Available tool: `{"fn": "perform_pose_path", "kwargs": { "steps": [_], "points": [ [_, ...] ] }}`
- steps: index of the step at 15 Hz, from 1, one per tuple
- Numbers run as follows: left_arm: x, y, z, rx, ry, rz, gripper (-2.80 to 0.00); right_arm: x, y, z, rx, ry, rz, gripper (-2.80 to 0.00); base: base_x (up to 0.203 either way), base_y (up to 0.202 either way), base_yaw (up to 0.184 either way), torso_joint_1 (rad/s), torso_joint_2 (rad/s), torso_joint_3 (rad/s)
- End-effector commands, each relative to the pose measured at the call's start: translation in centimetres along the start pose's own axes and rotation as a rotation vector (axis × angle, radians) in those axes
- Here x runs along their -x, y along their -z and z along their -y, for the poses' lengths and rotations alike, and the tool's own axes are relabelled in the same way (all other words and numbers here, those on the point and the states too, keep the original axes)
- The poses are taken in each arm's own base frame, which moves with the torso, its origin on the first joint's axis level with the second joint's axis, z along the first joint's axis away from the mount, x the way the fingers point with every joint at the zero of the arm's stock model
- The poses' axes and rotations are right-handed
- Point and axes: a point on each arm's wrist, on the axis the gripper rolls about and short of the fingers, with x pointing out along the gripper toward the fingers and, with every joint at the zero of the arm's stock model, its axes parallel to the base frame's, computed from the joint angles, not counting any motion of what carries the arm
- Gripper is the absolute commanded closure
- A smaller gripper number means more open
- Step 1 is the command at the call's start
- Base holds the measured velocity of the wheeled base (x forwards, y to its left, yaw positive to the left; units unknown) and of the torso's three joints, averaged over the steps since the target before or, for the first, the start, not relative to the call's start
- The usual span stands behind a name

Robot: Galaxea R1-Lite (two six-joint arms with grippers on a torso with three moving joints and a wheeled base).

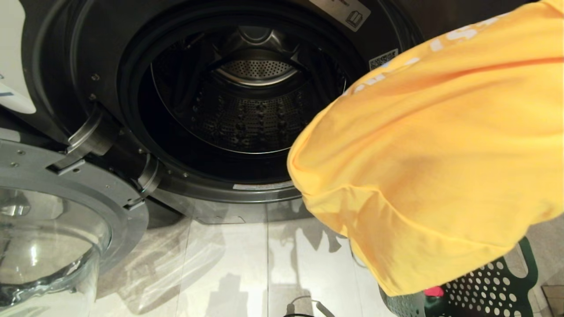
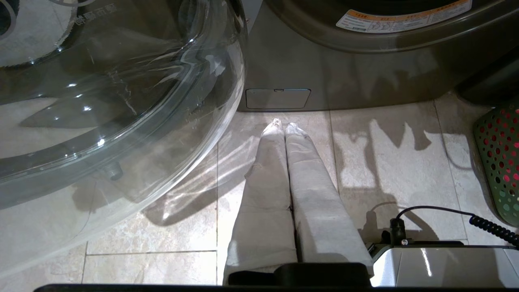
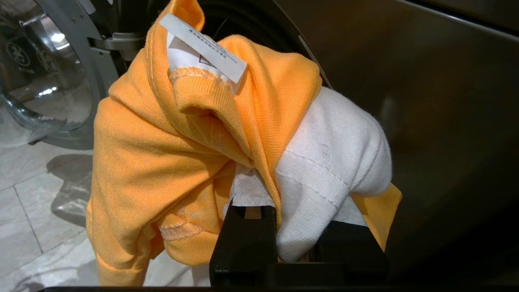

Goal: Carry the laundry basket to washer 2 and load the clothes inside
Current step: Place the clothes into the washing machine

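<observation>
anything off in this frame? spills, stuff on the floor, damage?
Nothing spilled or damaged. One oddity: the right gripper has pinched two garments together, the yellow-orange shirt and a white garment, bunched beside the open drum. The left gripper hangs shut near the floor. The laundry basket stands upright.

Dim drum (image 1: pixel 246 101); glare and shadows on floor (image 2: pixel 389 162).

Pale tiled floor (image 1: pixel 229 268) with glossy reflections and shadows across it. A black coiled cable (image 2: pixel 492 229) hangs just above the tiles at the near right.
</observation>
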Motion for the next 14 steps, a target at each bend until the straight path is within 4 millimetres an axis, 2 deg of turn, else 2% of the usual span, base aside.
{"fn": "perform_pose_path", "kwargs": {
  "steps": [1,5,14],
  "points": [
    [0.0,0.0,0.0,0.000,0.000,0.001,0.00,-2.7,1.6,-1.5,-0.011,-0.048,-0.027,0.00,0.000,0.000,0.000,0.000,0.00,0.000],
    [0.0,0.0,0.0,0.000,0.000,0.001,0.00,-5.7,3.5,-3.7,-0.046,-0.080,-0.008,0.00,0.000,0.000,0.000,0.000,0.00,0.000],
    [0.0,0.0,0.0,0.000,0.000,0.001,0.00,-14.5,11.0,-9.0,-0.052,0.021,-0.081,0.00,0.000,0.000,0.000,0.000,0.00,0.000]
  ]
}}
